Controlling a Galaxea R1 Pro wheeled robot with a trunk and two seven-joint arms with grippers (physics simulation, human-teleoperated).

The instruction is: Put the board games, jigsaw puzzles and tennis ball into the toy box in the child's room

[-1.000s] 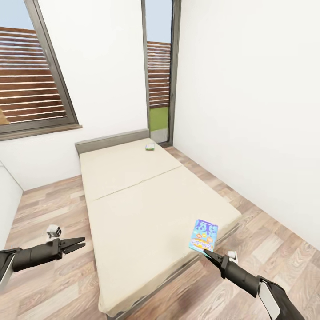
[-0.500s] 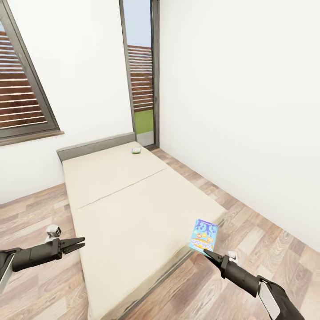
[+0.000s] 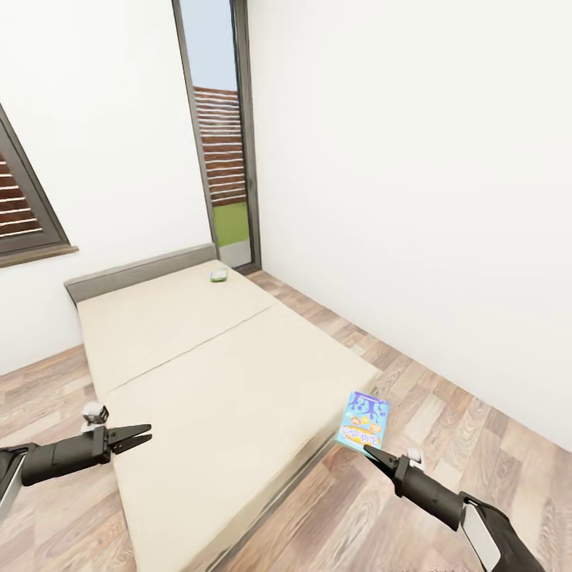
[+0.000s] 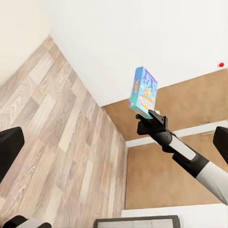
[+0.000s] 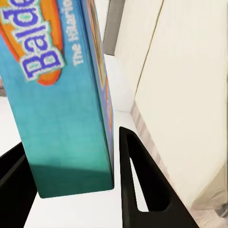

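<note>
Blue board game [image 3: 364, 421] upright, clamped in right end effector [image 3: 372, 454]; left end effector [image 3: 141, 434] apparently released, empty; green game [image 3: 219, 275] far across bed [image 3: 199, 357].

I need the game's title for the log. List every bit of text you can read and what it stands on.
"Balde", cut off by the frame edge: on the blue board game in the right hand.
"The Hilari", also cut off: same cover.
Cover print in the head view: too small to read.
</note>
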